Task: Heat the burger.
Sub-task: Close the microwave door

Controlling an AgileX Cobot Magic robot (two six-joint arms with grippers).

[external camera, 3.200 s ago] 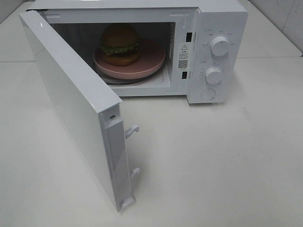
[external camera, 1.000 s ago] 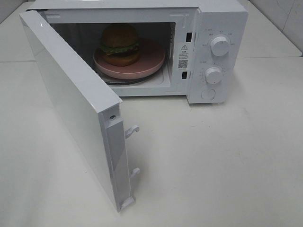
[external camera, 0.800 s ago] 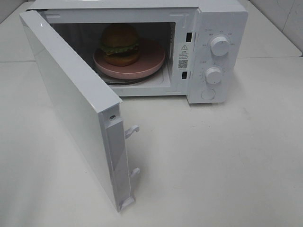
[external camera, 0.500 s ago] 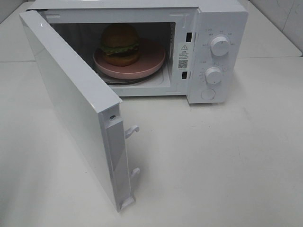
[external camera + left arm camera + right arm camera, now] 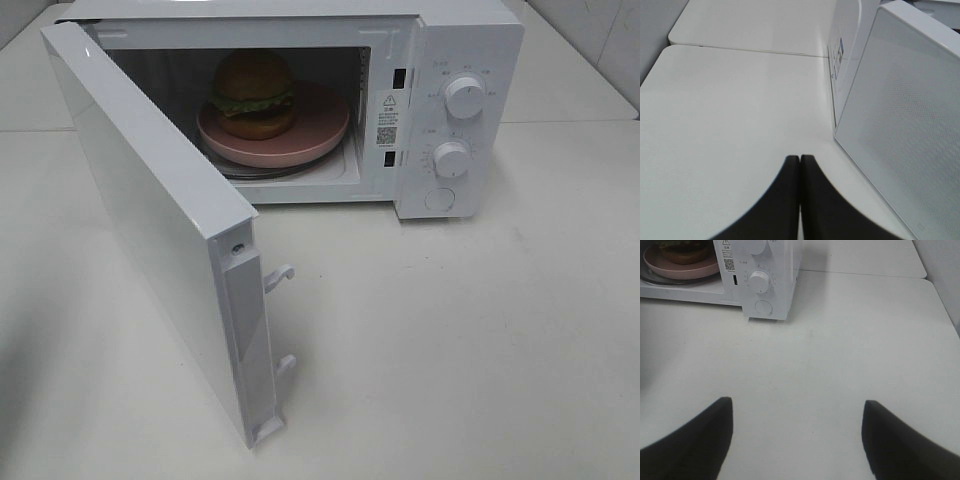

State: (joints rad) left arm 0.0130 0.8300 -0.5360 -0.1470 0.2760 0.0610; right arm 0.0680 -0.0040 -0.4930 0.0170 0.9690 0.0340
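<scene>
Swinging the door (image 5: pixel 150 230) shut risked shoving the microwave (image 5: pixel 470 40), burger (image 5: pixel 254 92) inside. Left gripper (image 5: pixel 800 162) clenched empty near door; right gripper (image 5: pixel 797 410) spread, empty.

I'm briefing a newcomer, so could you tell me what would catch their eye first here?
The white microwave oven stands at the far side of the white table, its door swung wide open. Inside sits the round golden-bunned burger with green lettuce on a flat pink round plate.

Burger (image 5: pixel 684 254) cropped by the right wrist view's edge, only its lower half showing on the plate (image 5: pixel 686 273); print on the warning label (image 5: pixel 388 118) of the microwave (image 5: pixel 472 125) is too small to read
</scene>
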